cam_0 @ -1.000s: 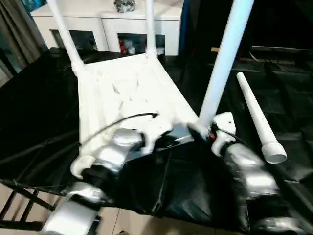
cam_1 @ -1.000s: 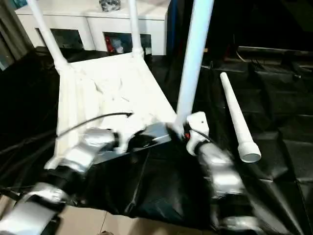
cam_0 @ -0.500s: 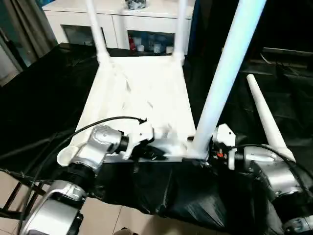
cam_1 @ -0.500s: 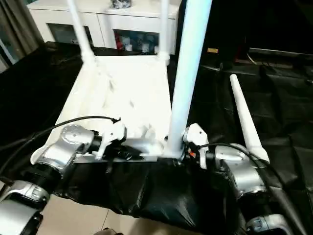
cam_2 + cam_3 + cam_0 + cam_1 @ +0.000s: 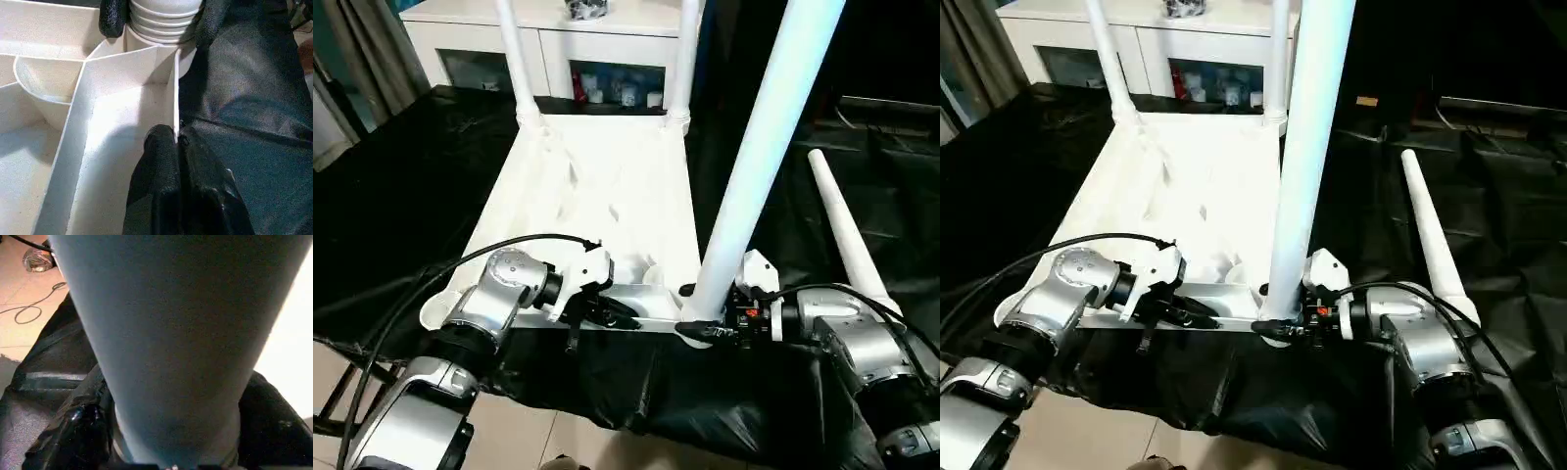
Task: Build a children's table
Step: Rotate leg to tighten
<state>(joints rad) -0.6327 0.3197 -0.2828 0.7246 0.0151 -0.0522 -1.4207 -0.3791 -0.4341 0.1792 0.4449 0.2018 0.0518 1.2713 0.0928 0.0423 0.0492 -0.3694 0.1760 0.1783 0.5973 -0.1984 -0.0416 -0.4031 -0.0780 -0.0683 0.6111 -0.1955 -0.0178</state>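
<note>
The tabletop (image 5: 597,196) lies underside up on the black-covered work table (image 5: 401,186). Its near rim is pinched by the closed left gripper (image 5: 177,142), reaching in level. At the near right corner socket, an upright leg (image 5: 759,157) is clasped at its base by the right gripper (image 5: 697,328), forearm level.

Right claw (image 5: 1278,328) grips upright leg (image 5: 1307,147) at tabletop (image 5: 1190,186) corner

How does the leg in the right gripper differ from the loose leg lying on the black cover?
The held leg stands upright in the tabletop's near right corner socket; the loose leg lies flat on the black cover, off to the right. The right gripper's fingers straddle the held leg's base; nothing touches the loose leg. Both are long white tubes, wider at one end.
</note>
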